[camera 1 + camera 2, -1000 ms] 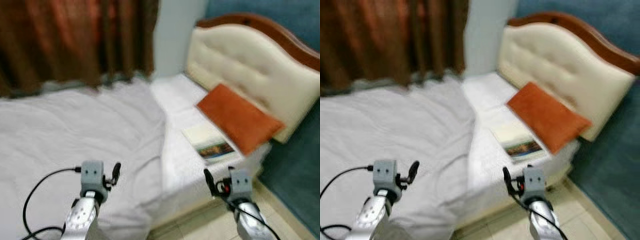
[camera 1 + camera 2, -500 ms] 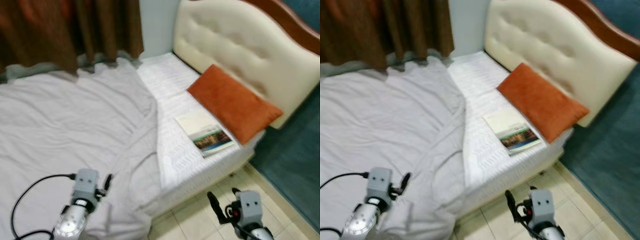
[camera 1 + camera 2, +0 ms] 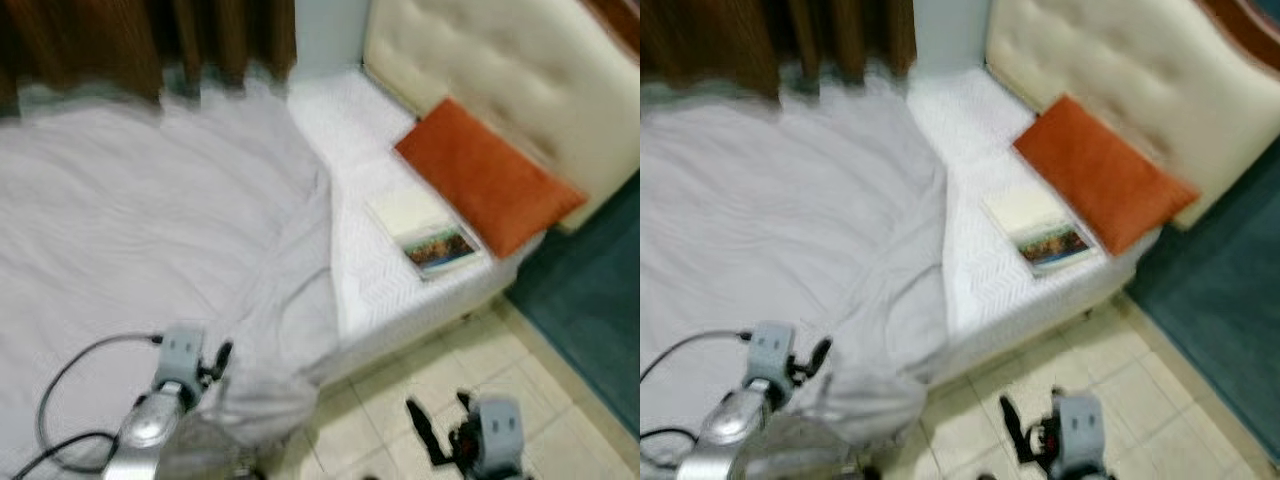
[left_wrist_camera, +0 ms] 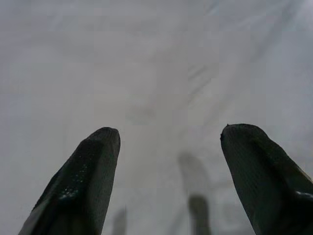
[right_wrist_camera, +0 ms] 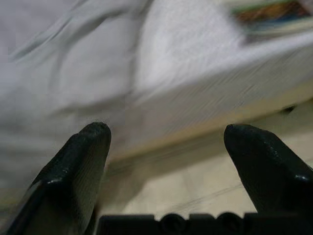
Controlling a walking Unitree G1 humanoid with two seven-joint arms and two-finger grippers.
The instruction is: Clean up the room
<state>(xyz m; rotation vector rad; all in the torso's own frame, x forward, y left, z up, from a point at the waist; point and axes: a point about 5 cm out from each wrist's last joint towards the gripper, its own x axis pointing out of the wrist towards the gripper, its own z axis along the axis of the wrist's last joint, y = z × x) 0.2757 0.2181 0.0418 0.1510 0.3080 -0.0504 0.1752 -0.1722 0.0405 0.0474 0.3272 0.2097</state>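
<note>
A crumpled grey blanket (image 3: 150,230) covers most of the bed, and one corner hangs over the near edge. On the bare white mattress (image 3: 360,170) lie an orange pillow (image 3: 487,177) and a book (image 3: 425,233) with a picture on its cover. My left gripper (image 3: 222,355) hovers open just above the blanket's near edge, and the left wrist view shows its fingers (image 4: 93,166) spread over grey cloth. My right gripper (image 3: 437,420) stands open over the tiled floor beside the bed, empty, its fingers (image 5: 83,152) facing the mattress side.
A cream padded headboard (image 3: 480,60) stands behind the pillow, and brown curtains (image 3: 120,40) hang along the bed's far side. Beige floor tiles (image 3: 400,375) run beside the bed. A teal surface (image 3: 590,290) borders them on the right.
The view has tilted down and shifted, so more of the floor shows. Of both grippers, only the right one sits lower in the picture, now over the tiles. Both stay open.
</note>
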